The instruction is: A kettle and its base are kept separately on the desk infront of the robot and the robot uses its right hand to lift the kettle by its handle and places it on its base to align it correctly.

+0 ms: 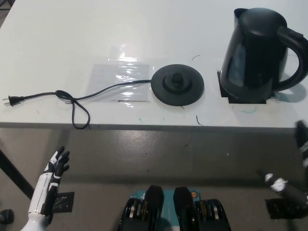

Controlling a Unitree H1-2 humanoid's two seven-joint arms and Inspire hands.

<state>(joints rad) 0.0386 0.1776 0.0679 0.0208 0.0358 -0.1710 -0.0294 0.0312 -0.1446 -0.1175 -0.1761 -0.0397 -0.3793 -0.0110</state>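
Black kettle (257,53) stands right of its base (177,85) on the desk (72,38), apart.

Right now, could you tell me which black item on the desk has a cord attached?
The flat round base; its cord trails left to a plug. The tall kettle has none visible.

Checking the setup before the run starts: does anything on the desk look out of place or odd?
Only small things. The power cord is knotted into a loop that hangs over the desk edge, plug unplugged. The kettle stands upright beside its base, not on it.

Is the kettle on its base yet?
No. The kettle stands upright on the desk, apart from the base.
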